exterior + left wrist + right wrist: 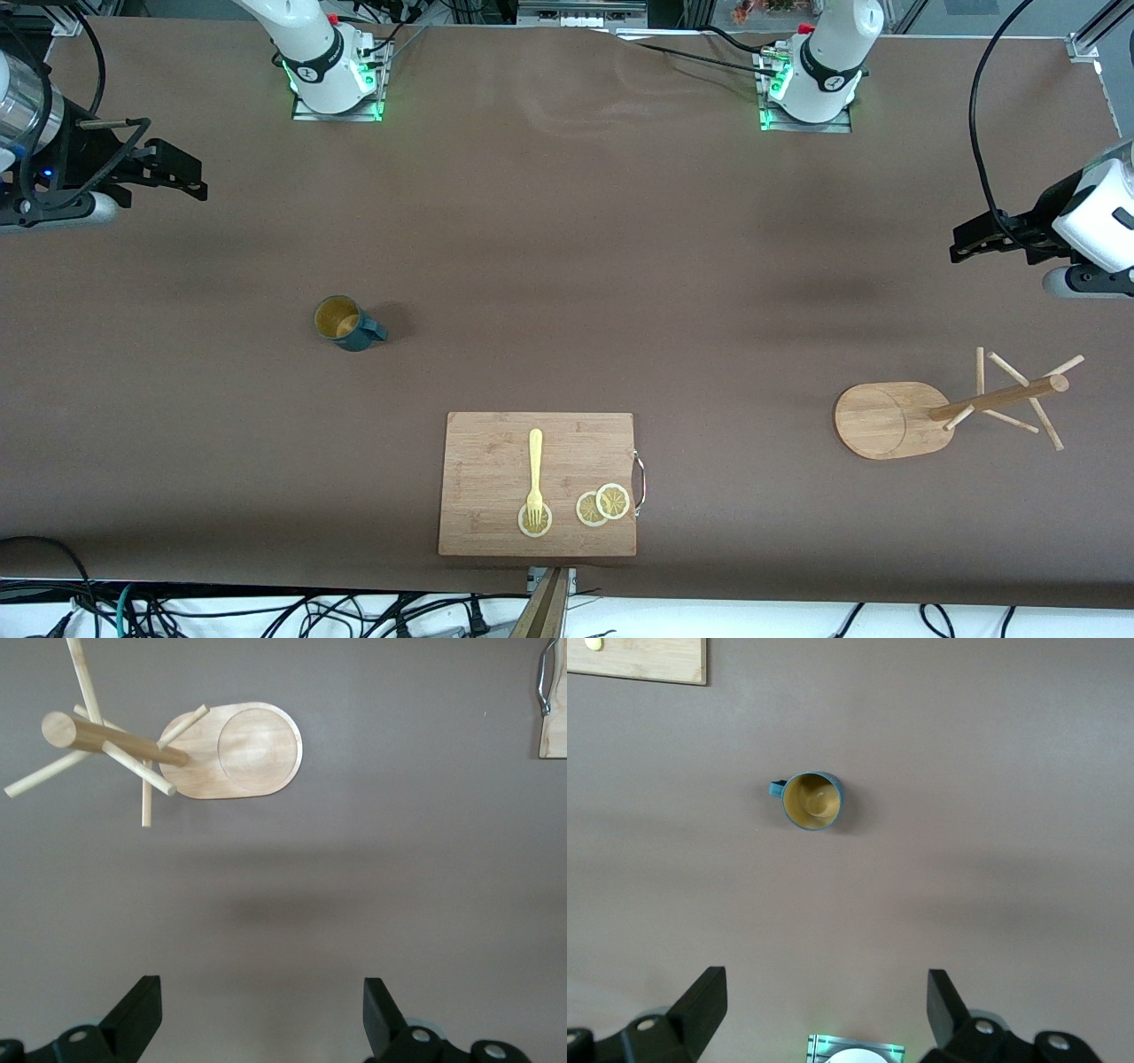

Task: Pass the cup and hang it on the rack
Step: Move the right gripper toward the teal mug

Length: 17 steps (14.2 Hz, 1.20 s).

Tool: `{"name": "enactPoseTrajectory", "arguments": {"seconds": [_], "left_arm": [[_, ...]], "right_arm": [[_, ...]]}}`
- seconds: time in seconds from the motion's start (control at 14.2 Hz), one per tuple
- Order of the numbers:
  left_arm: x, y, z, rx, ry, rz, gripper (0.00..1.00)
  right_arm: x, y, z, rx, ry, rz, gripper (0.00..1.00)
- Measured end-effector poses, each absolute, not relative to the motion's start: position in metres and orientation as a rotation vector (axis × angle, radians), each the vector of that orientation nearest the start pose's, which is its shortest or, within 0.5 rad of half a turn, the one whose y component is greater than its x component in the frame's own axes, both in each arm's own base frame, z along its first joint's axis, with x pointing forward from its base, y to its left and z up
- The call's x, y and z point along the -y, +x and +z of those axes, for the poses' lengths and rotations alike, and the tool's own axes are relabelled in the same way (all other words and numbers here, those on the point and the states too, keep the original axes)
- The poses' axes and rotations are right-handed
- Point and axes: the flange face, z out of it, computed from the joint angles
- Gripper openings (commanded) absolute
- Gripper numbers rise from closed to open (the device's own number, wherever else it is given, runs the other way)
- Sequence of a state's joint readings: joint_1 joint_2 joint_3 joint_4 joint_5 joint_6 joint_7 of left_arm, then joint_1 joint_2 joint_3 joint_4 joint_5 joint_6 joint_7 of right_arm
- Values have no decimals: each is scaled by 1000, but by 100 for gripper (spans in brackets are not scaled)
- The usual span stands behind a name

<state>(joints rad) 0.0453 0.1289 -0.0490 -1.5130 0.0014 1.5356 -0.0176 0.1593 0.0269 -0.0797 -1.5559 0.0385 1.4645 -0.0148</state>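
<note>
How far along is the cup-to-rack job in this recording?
Nothing looks done yet. The cup stands upright on the table toward the right arm's end, untouched. Nothing is in hand: the right gripper and the left gripper both hang open and empty over the bare table at their own ends. The rack carries nothing on its pegs. Picking up, passing and hanging are all left.
</note>
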Motion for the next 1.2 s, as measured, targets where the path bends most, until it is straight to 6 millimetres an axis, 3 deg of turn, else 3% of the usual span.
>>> {"name": "enactPoseTrajectory", "arguments": {"seconds": [0.85,1.06,1.2], "left_arm": [[2,584,572,18,-3140,183,100],[2,584,571,17,-3140,184,100],[2,584,571,17,-3140,184,100]], "right_arm": [[-49,548,608,152,-3100,189,100],[-49,549,595,150,-3099,212,100],[-48,553,575,145,-3100,209,100]]}}
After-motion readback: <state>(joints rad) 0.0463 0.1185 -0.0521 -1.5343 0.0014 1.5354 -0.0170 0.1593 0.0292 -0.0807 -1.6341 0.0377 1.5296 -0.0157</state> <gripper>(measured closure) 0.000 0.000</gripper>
